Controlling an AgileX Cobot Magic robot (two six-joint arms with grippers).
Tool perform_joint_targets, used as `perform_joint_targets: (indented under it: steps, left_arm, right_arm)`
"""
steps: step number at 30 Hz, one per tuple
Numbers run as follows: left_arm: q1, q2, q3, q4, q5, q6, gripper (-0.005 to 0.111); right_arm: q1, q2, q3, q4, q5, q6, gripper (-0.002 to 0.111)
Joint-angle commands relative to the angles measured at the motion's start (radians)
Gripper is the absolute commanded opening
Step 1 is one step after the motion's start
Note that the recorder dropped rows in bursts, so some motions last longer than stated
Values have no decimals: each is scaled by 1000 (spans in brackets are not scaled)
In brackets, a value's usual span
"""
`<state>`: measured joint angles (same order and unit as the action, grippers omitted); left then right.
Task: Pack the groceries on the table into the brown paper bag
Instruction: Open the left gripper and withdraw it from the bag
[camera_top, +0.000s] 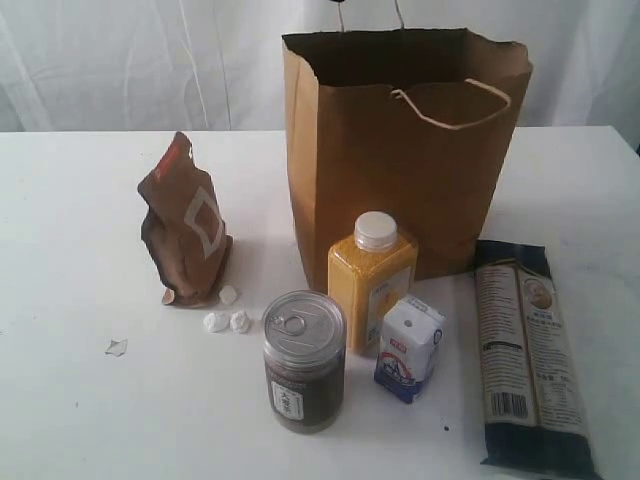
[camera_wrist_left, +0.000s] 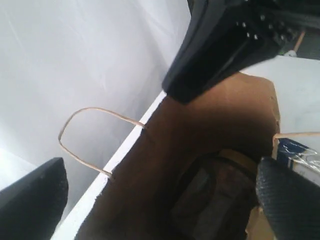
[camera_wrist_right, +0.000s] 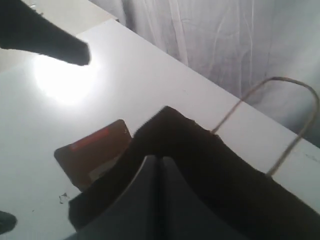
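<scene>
**Five groceries out, left pincer wide over the bag**

Nearest on the table (camera_top: 80, 420) stands the can (camera_top: 304, 358). The carton (camera_top: 409, 346) is just beside it, and the bottle (camera_top: 372, 285) stands behind both, close in front of the bag. The three are crowded, so a pincer coming down for one could nudge a neighbour over. The tall bottle looks the likeliest to tip.

The noodle packet (camera_top: 530, 360) lies flat to the right, with its far end by the bag's foot. It is long and thin, so it may be hard to get fingers under, and it may catch on the rim going in. The pouch (camera_top: 185, 235) stands alone to the left, crumpled and leaning, so a squeeze could make it slip or fold.

Farther back, the bag (camera_top: 400, 170) stands upright with its mouth open. It is only paper, and a knock or a pull on the rim could tilt it or fold the mouth shut.

Above the mouth hangs the left pincer (camera_wrist_left: 161, 200), jaws spread wide, holding and touching nothing. Deep in the bag below it is a dim round shape with a pale gold edge, probably the jar (camera_wrist_left: 210, 185). The right pincer (camera_wrist_right: 160, 162) is closed tight above the bag's jagged rim. No paper is nipped between its fingers.
</scene>
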<state>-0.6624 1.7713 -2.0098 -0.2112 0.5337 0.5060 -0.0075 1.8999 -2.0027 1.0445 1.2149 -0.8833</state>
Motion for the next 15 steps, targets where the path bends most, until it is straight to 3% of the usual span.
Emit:
perform_joint_targets:
  steps: [1, 10, 15]
  left_arm:
    - [0, -16, -2, -9, 113, -9, 104]
    - [0, -40, -4, 53, 200, -20, 103]
    - [0, -114, -4, 171, 196, -129, 90]
  right_arm:
    - [-83, -23, -1, -166, -70, 138, 0]
    - [-291, -46, -1, -305, 6, 237, 0]
    - [-375, -77, 2, -331, 6, 292, 0]
